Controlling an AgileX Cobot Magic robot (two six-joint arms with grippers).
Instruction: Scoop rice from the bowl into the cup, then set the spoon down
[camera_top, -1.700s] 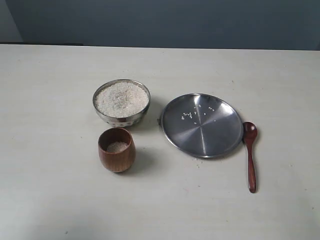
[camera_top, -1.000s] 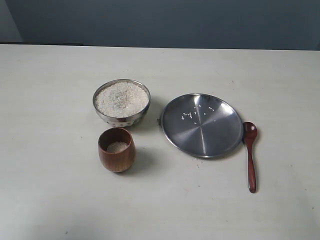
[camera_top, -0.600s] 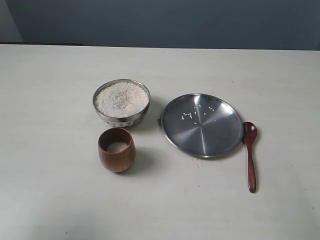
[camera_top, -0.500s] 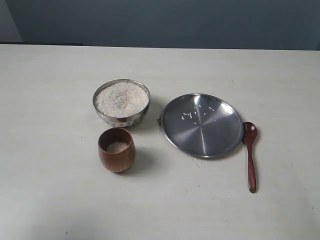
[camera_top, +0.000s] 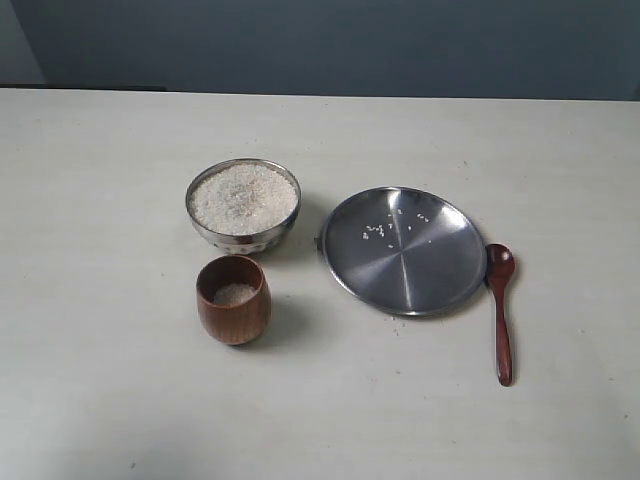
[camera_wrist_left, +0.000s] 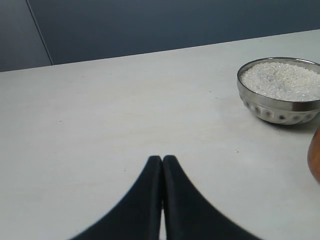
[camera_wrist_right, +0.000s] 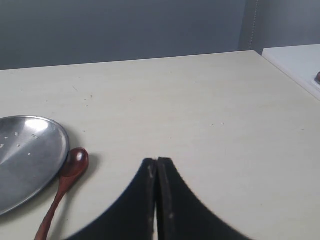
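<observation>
so, right gripper (camera_wrist_right: 157, 162) has its two black fingers pressed together with nothing between them. the spoon (camera_top: 500, 310) lies flat on the table (camera_top: 100, 350), in front of that gripper and off to one side, clearly apart from it, not touched. in the exterior view the spoon sits just right of the plate (camera_top: 410, 270), head right at the plate's rim, handle running toward the near edge.

left gripper (camera_wrist_left: 162, 162) is also closed tight, fingers touching, empty. it's above bare table, with the bowl (camera_top: 245, 242) well ahead of it and to the side, and a sliver of the cup (camera_top: 233, 315) at the frame edge. neither gripper shows in the exterior view.

the bowl is filled nearly to the rim with rice (camera_top: 243, 198). the cup stands upright just in front of the bowl, close but not touching, with a little rice at the bottom. the plate is right of the bowl with a few stray grains on it.

counts: one spoon, one bowl, one cup, one plate, two grippers.
</observation>
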